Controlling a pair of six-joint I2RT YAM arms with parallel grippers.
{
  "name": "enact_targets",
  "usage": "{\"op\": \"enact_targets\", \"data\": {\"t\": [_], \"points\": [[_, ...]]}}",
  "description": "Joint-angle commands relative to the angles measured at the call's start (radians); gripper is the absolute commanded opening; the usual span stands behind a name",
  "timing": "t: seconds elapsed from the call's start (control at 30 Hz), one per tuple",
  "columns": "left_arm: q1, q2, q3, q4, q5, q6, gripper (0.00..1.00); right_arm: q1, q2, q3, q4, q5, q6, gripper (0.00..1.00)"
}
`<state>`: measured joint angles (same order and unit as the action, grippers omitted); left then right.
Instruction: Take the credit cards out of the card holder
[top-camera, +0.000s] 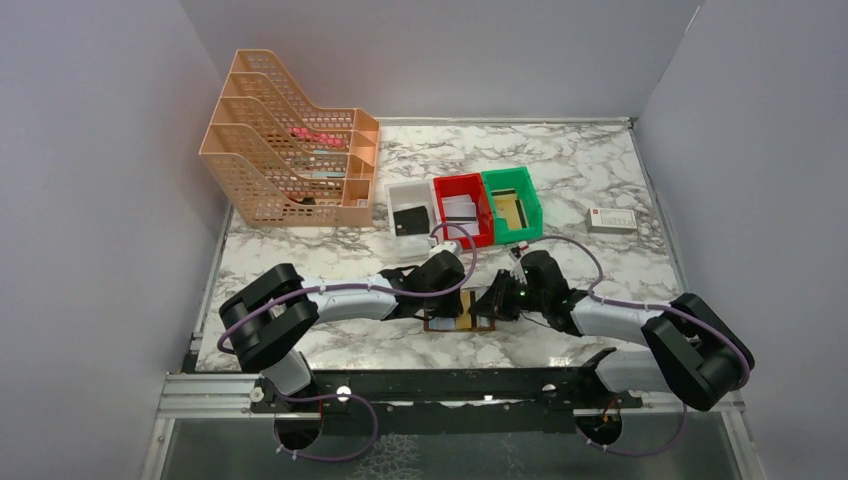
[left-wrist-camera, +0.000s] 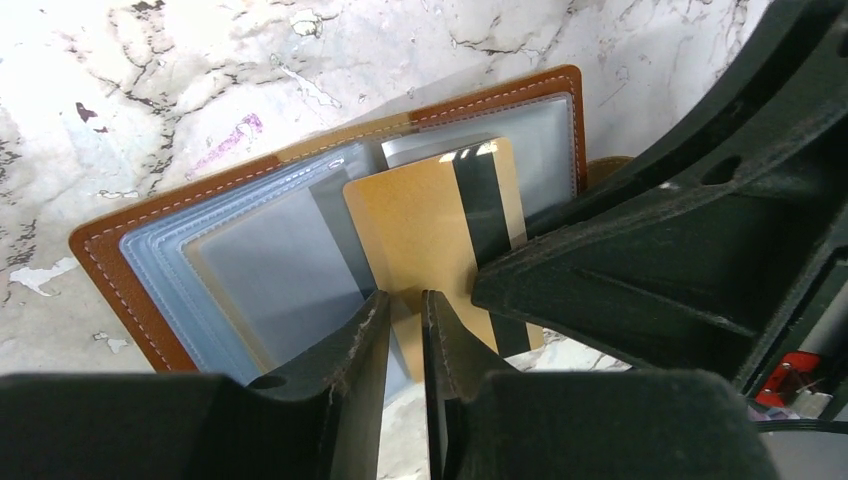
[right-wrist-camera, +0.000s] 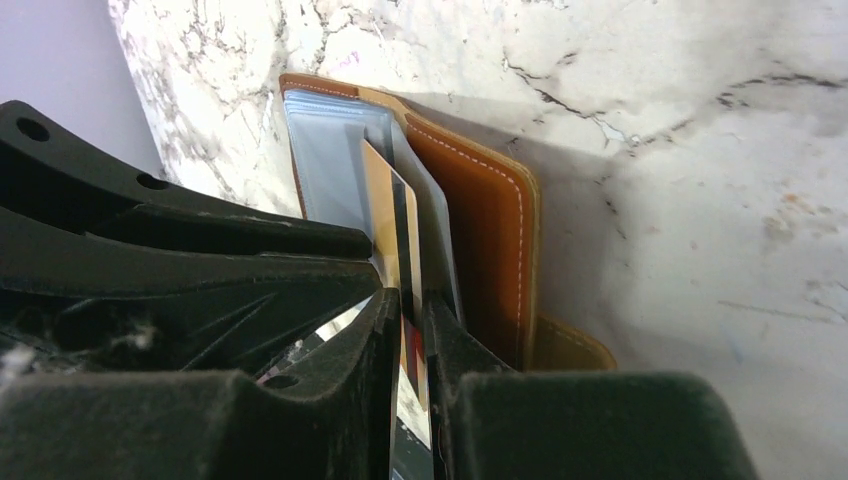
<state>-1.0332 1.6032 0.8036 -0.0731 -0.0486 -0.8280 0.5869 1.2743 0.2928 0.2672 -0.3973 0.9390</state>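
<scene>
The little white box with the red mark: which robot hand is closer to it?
Right. The right gripper is at the end of the card holder that faces the small white box. The left gripper is beside it, on the side away from the box.

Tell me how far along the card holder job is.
Done: cards lie in the white bin, red bin and green bin. In hand: a gold card is partly out of the card holder, between the fingers of the right pincer, with the left pincer at its edge. Left: that card, and what looks like a grey card behind it.
</scene>
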Motion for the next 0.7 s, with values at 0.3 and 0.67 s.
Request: {"op": "enact_targets", "data": {"t": [0.3, 0.67], "points": [[0.005, 0.007, -0.023, -0.122, -0.028, 0.016, 0.20, -0.007, -0.041, 0.026, -0.019, 0.022, -0.023, 0.19], [0.012, 0.014, 0.001, -0.132, -0.026, 0.030, 0.20, -0.007, -0.040, 0.022, -0.036, 0.006, -0.029, 0.09]]}}
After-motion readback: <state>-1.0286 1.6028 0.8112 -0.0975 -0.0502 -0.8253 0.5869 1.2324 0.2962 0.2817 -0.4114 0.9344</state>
